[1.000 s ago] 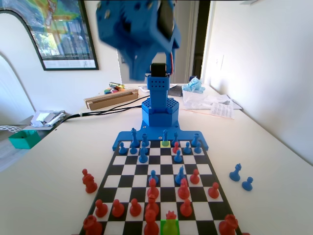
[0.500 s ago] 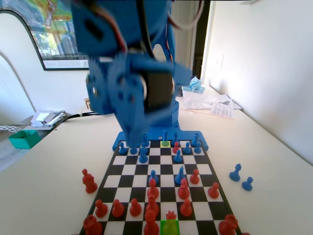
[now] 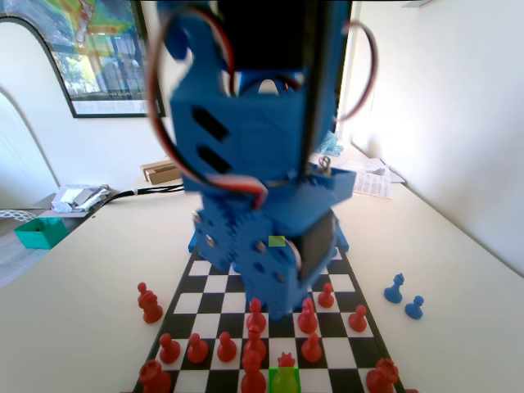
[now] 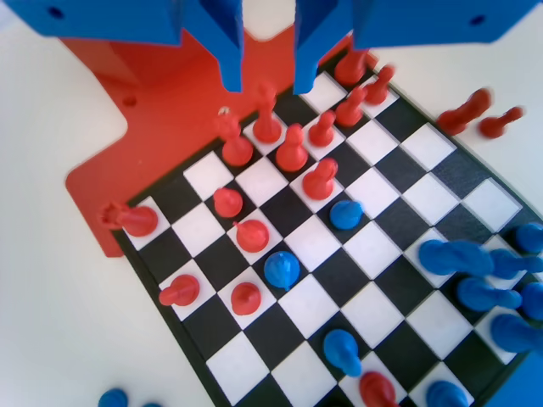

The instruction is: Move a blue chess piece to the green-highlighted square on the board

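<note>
The blue arm [image 3: 262,205] leans far out over the board [image 3: 209,283] and hides its far rows, so the blue chess piece is hidden behind it in the fixed view. The green-highlighted square [image 3: 284,381] lies at the near edge, right under a red crowned piece [image 3: 285,360]. In the wrist view my gripper [image 4: 269,85] hangs open above the red rows, with nothing between its jaws. A red pawn [image 4: 267,127] stands just below the gap. Blue pieces [image 4: 462,256] at the right of the board [image 4: 373,315] are too blurred to tell apart.
A paler yellow-green square [image 3: 277,241] shows at the far row. Two blue pieces [image 3: 395,288] stand off the board on the right, two red ones [image 3: 148,301] on the left. Loose blue pawns [image 4: 281,269] sit mid-board. A teal box [image 3: 39,232] and papers [image 3: 364,178] lie farther back.
The arm has swung down and forward over the board toward the fixed camera, now covering the far and middle rows. No piece has moved.
</note>
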